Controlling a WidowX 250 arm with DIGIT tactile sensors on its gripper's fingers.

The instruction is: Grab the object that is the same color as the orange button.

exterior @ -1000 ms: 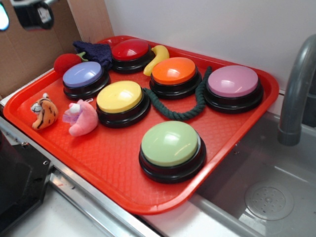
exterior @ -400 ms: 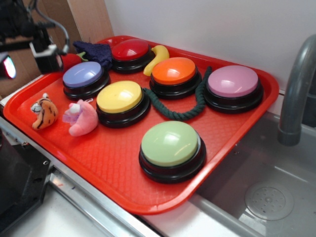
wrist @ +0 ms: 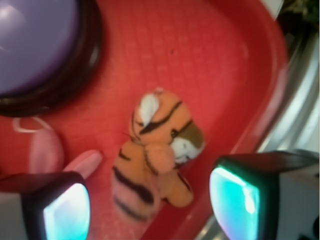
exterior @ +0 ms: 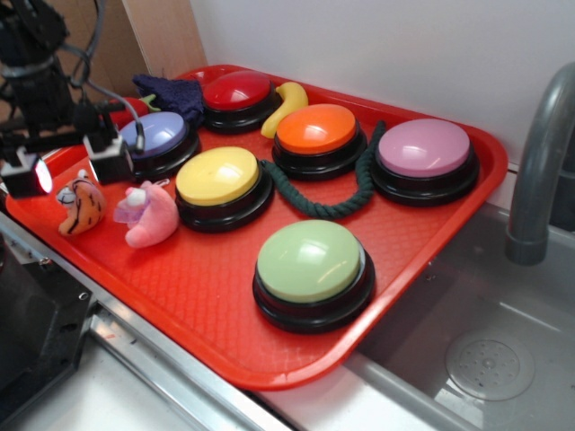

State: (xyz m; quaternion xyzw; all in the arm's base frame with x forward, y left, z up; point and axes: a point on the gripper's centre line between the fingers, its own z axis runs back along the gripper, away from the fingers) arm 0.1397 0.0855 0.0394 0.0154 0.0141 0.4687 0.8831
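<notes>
The small orange plush tiger (exterior: 81,205) with black stripes lies on the red tray (exterior: 225,296) near its left edge. In the wrist view the tiger (wrist: 155,157) lies between my two fingers, a little ahead of them. My gripper (exterior: 72,166) is open and hangs just above the tiger, not touching it. The orange button (exterior: 316,128) stands at the tray's back middle.
A pink plush toy (exterior: 148,215) lies right of the tiger, its edge in the wrist view (wrist: 47,152). Purple button (exterior: 151,136), yellow button (exterior: 217,176), red button (exterior: 236,91), green button (exterior: 310,260), pink button (exterior: 424,146), banana (exterior: 286,103), green rope (exterior: 323,202). A sink and faucet (exterior: 539,171) lie right.
My gripper has come down from the upper left and forward over the tray's left edge, ending above the tiger. Nothing on the tray has moved.
</notes>
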